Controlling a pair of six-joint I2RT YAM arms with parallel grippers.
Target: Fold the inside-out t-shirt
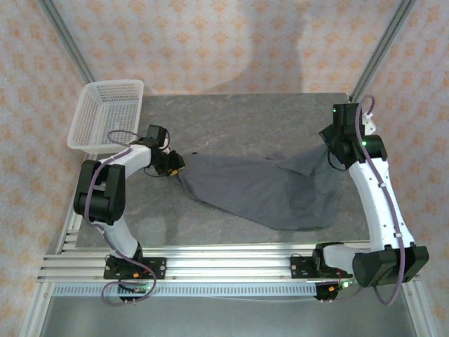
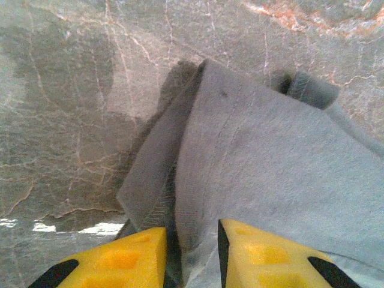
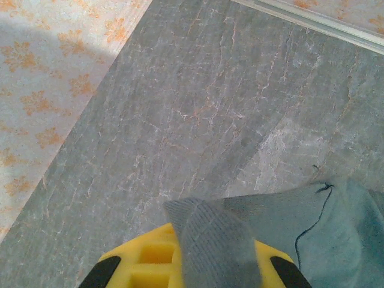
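The plain slate-grey short-sleeved soft fabric t-shirt (image 1: pixel 259 191) lies wrinkled and stretched crosswise over the middle of the grey marbled table (image 1: pixel 231 116), left end bunched narrow, right corner lifted.

High rear overview of the table (image 1: pixel 245 119); wrist cameras close, downward; t-shirt (image 1: pixel 259 193) common to all three.

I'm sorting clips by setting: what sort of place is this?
Probably a robot lab work cell: an aluminium frame around a stone-look table, with patterned backdrop panels for walls.
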